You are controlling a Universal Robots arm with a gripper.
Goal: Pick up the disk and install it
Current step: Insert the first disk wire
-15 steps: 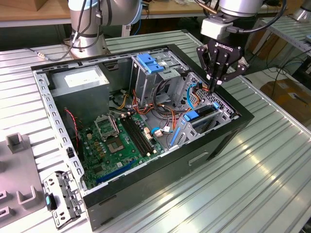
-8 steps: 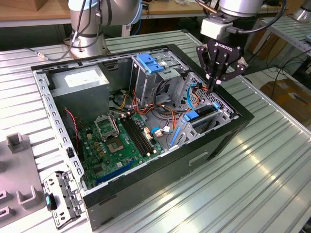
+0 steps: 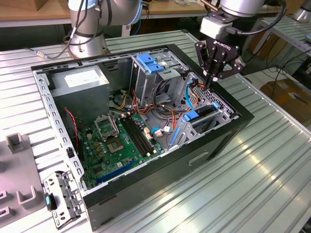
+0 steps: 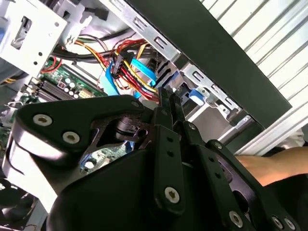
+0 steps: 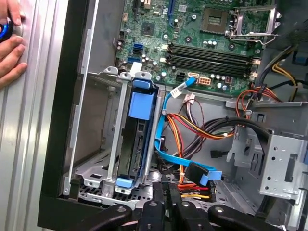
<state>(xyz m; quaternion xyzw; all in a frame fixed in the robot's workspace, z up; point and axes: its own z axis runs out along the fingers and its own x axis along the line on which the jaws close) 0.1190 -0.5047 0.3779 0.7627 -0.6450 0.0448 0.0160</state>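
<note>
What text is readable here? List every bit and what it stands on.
Only one word can be quoted with certainty.
Gripper: white lettering, "ROBOTIQ".
Power-supply sticker: print blurred.
Motherboard: tiny markings, unreadable.

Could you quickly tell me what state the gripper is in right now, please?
Gripper: nearly shut, fingers most likely stopped by something thin between them, above the drive bay where the disk sits in its blue carrier.

You see white lettering on the gripper [image 3: 212, 82] body, and unreadably small print on the power-supply box's white sticker [image 3: 82, 77].
</note>
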